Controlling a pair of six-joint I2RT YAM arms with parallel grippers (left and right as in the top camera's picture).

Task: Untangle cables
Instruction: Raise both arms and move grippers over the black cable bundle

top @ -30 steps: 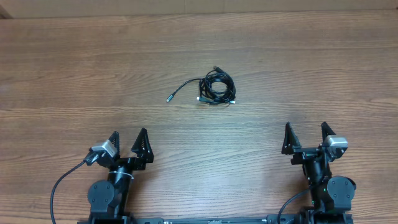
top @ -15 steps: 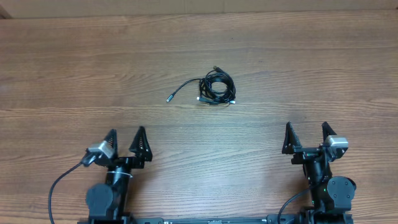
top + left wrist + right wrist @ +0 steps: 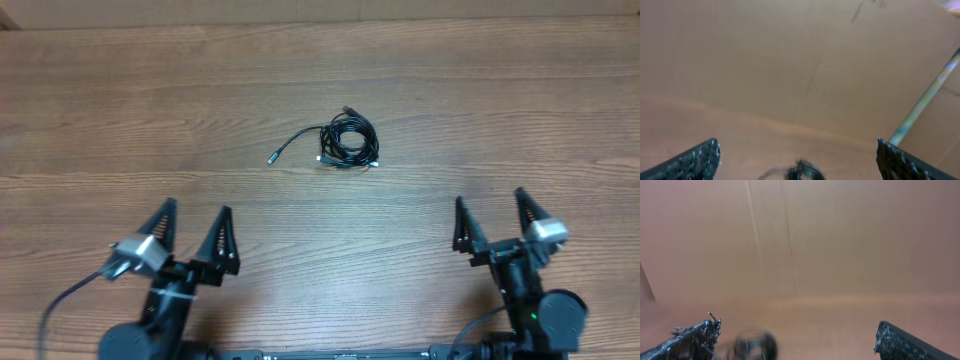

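Finding: the tangle of thin black cables (image 3: 348, 140) lies coiled on the brown wood-grain table (image 3: 500, 90). It sits ahead of both arms, roughly midway between them and well apart from each. One loose plug end (image 3: 273, 158) trails out of the coil toward the left side. The left gripper (image 3: 197, 210) and right gripper (image 3: 490, 198) both stand spread wide, holding nothing. Judgement: the left gripper is nearer the trailing end, the right marginally nearer the coil.

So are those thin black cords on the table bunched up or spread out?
Bunched up: the thin black cords lie coiled in one tight bundle, one plug-tipped end trailing left.
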